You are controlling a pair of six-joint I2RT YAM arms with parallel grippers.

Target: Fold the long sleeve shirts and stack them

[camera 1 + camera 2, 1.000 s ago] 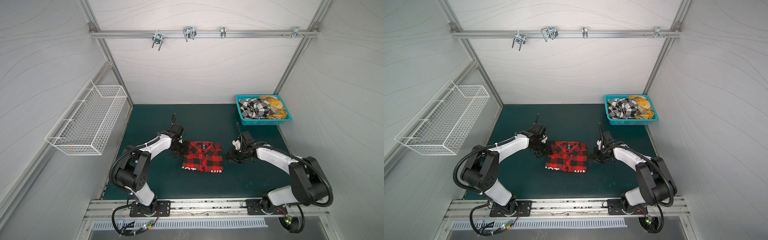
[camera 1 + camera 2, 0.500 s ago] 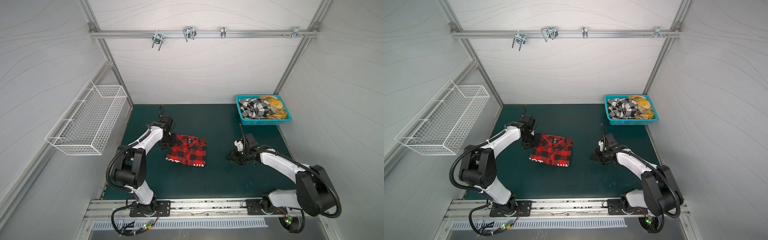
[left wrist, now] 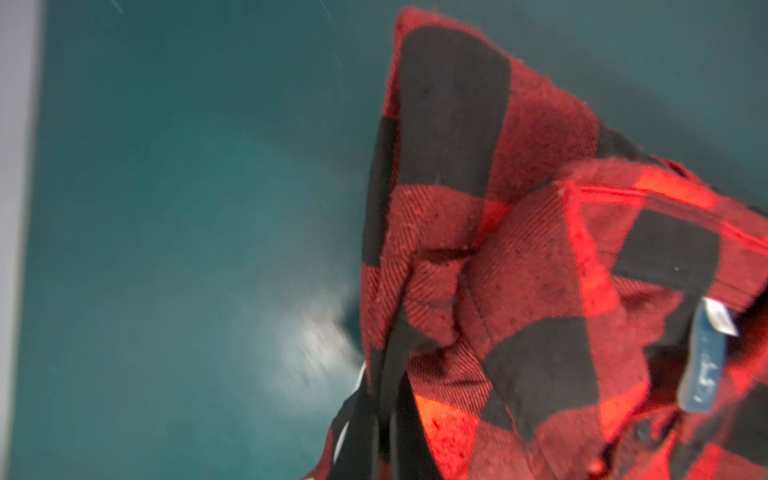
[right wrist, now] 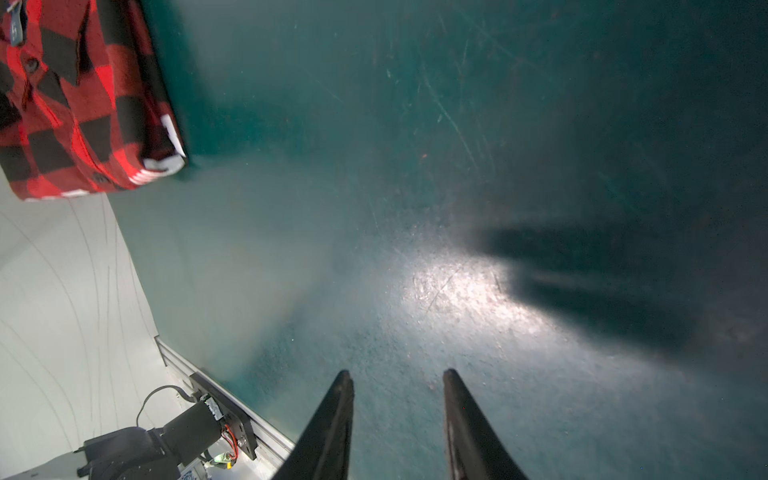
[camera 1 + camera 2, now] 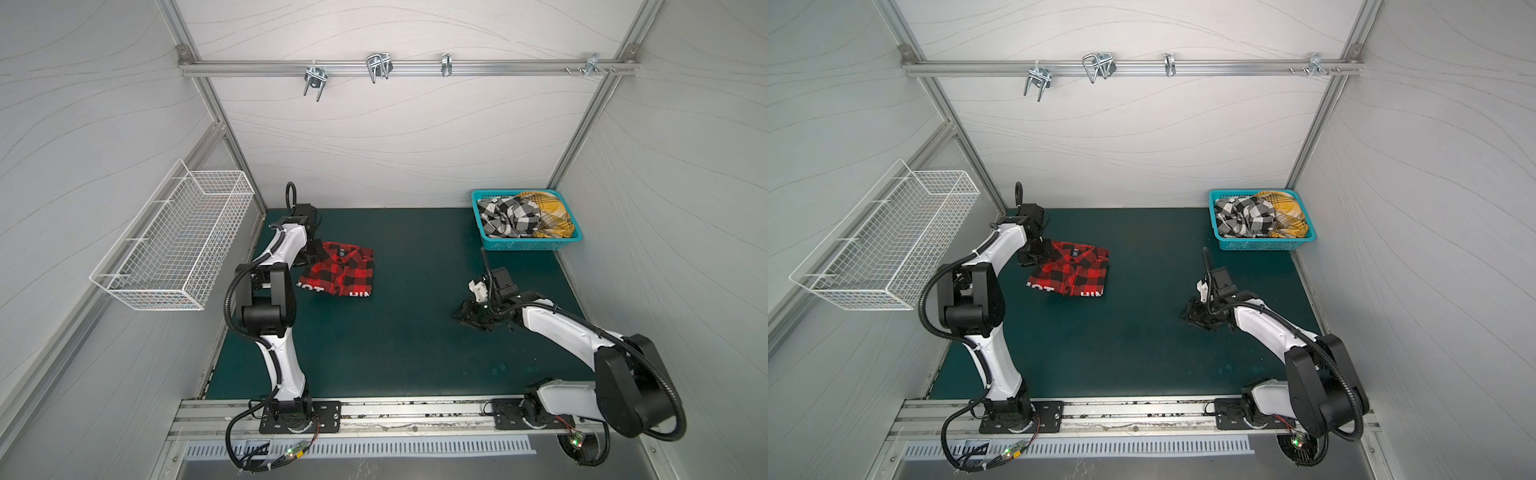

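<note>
One red shirt (image 5: 338, 276), edge in left gripper (image 5: 311, 257)

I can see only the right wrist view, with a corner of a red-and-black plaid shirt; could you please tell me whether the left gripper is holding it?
Observer: Yes, the left gripper is shut on the red-and-black plaid flannel shirt at its far left corner.
Operator: Thank you. Where are the other shirts?
Observer: The crumpled black-and-white checked shirt and yellow plaid shirt lie in the turquoise plastic basket at the far right corner of the dark green mat.
</note>
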